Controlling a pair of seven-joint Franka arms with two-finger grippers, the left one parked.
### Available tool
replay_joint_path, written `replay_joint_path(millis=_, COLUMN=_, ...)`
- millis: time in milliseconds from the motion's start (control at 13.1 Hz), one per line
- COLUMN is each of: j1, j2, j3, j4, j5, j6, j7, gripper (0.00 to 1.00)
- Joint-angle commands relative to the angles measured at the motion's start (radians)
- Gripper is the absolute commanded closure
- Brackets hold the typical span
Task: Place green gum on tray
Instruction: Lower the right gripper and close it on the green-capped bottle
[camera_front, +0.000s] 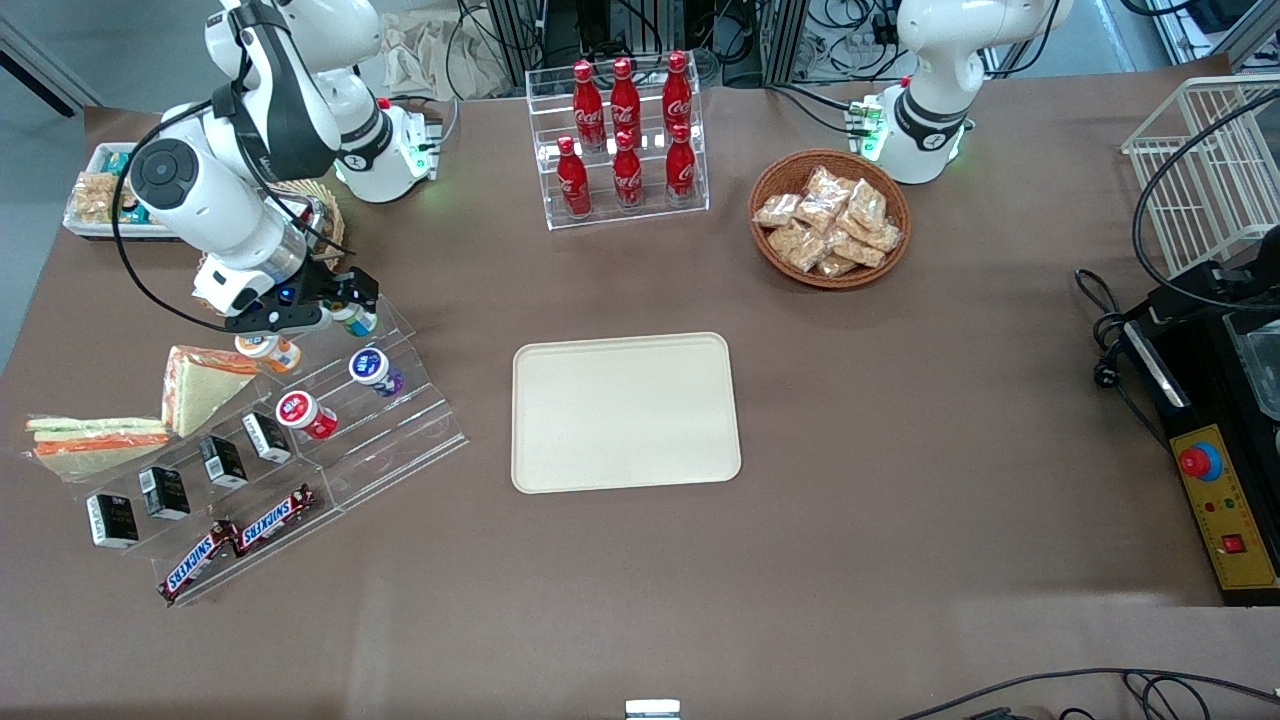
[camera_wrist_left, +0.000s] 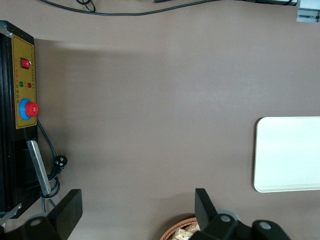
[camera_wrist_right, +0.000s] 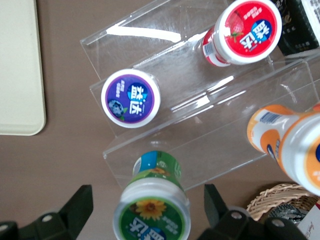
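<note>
Gripper (camera_wrist_right: 145, 210) open, fingers straddling green gum (camera_wrist_right: 152, 210) on the clear stepped rack (camera_wrist_right: 200, 135), bottle axis pointing up into the palm; tray (camera_front: 625, 412) well off sideways.

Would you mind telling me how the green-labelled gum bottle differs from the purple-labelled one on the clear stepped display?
The green-labelled gum bottle has a green and yellow lid label with a flower; the purple-labelled gum bottle has a purple lid with a blue label. The green one sits on the highest step, between the open jaws of the gripper; the purple one stands free a step lower, nearer the beige tray. Both are small cylinders with round white-rimmed lids.
</note>
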Motion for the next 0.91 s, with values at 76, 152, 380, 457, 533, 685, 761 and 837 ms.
replay_joint_path(millis=76, j1=0.001, j2=-0.079, j3=-0.001, j4=-0.065, j5=0.018, j6=0.016, j7=-0.006, gripper=0.02)
replay_joint_path(millis=152, j1=0.0, j2=-0.079, j3=-0.001, j4=-0.065, j5=0.018, j6=0.015, j7=-0.004, gripper=0.21)
replay_joint_path(millis=380, j1=0.0, j2=-0.074, j3=-0.002, j4=-0.065, j5=0.018, j6=0.011, j7=-0.004, gripper=0.67)
replay_joint_path(millis=457, j1=0.0, j2=-0.071, j3=-0.002, j4=-0.063, j5=0.018, j6=0.011, j7=-0.004, gripper=0.8)
replay_joint_path(millis=533, j1=0.0, j2=-0.066, j3=-0.002, j4=-0.062, j5=0.018, j6=0.011, j7=-0.001, gripper=0.86)
replay_joint_path(millis=685, j1=-0.002, j2=-0.066, j3=-0.004, j4=-0.045, j5=0.018, j6=-0.007, j7=0.003, gripper=0.86)
replay_joint_path(millis=761, j1=-0.003, j2=-0.066, j3=-0.005, j4=-0.013, j5=0.018, j6=-0.031, j7=0.005, gripper=0.86)
replay_joint_path(millis=837, j1=-0.003, j2=-0.065, j3=-0.006, j4=0.038, j5=0.018, j6=-0.085, j7=0.006, gripper=0.85)
